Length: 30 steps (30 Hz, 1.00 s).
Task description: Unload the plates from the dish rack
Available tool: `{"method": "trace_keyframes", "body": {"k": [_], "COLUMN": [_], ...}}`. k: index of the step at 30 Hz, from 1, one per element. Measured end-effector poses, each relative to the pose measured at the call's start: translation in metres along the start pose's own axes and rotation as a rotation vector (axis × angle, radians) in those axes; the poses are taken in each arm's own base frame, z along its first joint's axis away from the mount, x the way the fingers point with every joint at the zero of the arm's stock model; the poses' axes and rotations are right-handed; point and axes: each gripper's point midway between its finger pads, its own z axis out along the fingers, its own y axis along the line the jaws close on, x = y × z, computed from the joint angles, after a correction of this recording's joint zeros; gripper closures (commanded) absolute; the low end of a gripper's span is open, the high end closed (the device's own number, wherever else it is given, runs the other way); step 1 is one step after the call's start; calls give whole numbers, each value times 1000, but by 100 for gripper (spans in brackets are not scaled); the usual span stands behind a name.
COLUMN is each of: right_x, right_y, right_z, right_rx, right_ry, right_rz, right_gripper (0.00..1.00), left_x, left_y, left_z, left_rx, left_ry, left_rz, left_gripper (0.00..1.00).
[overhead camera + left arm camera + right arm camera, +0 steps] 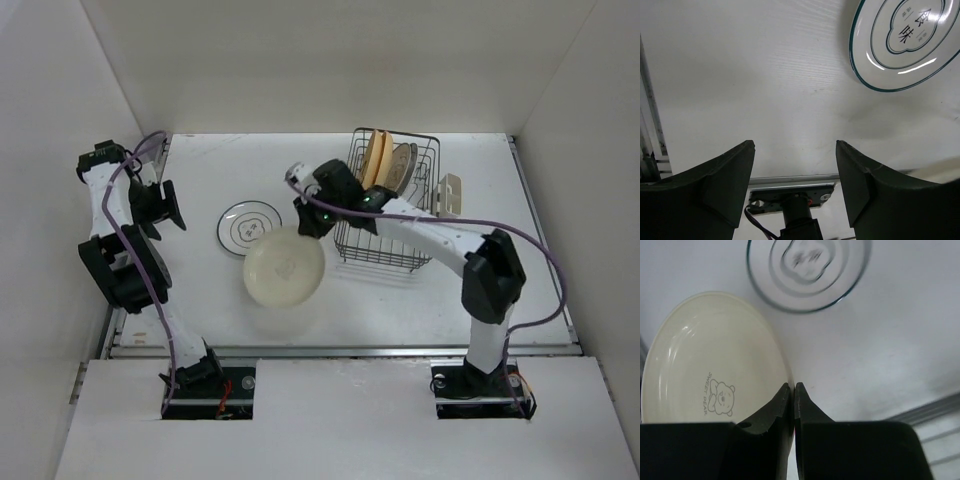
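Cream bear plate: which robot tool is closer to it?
Right. The right tool is shut on the cream plate at its rim. The left tool hangs open off to its left, past the patterned plate, not touching.

- The white counter (400, 300) has a metal rail (400, 350) running along its near edge.
- A patterned plate (249, 226), white with dark rings, lies flat left of centre.
- A cream plate (284, 266) printed with a small bear is held in the air just beside it on the near side. The right hand (793, 390) pinches its rim.
- The dish rack (390, 255) stands at the right rear.
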Motion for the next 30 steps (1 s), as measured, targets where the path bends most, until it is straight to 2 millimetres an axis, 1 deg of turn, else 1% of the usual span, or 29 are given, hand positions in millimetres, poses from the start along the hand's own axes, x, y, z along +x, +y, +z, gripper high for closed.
{"method": "trace_keyframes", "body": {"k": [1, 2, 3, 5, 7, 8, 9, 10, 11, 15, 18, 21, 26, 30], "right_x": [24, 43, 61, 90, 110, 115, 117, 117, 115, 107, 103, 98, 84, 78], "right_y": [13, 23, 31, 45, 50, 50, 49, 48, 47, 41, 33, 20, -10, -34], "right_z": [15, 25, 33, 41, 44, 44, 45, 47, 48, 53, 56, 58, 61, 58], "right_rx": [-53, -93, -128, -179, -196, -196, -192, -186, -180, -147, -93, -17, 130, 251], "right_ry": [64, 110, 154, 220, 263, 275, 280, 276, 268, 231, 213, 193, 126, 93], "right_rz": [0, -1, -3, -2, 0, 3, 8, 9, 9, 5, 17, 53, 132, 174], "right_gripper": [100, 100, 100, 100, 84, 77, 71, 56, 50, 38, 38, 39, 41, 41], "left_x": [0, 1, 2, 3, 3, 4, 4, 4, 4, 4, 4, 4, 4, 4], "left_y": [2, 3, 2, 1, -1, -2, -3, -3, -3, -3, -2, -2, -2, -2], "left_z": [-1, -3, -6, -11, -16, -18, -19, -20, -21, -21, -21, -21, -21, -21], "left_rx": [-2, -6, -8, -10, -11, -11, -12, -12, -13, -15, -16, -18, -19, -19], "left_ry": [-3, -6, -11, -23, -39, -43, -48, -51, -52, -51, -51, -51, -51, -51], "left_rz": [-4, -6, -6, -2, 3, 6, 7, 8, 9, 8, 7, 6, 6, 5], "left_gripper": [37, 37, 37, 37, 37, 37, 37, 37, 36, 36, 36, 36, 36, 36]}}
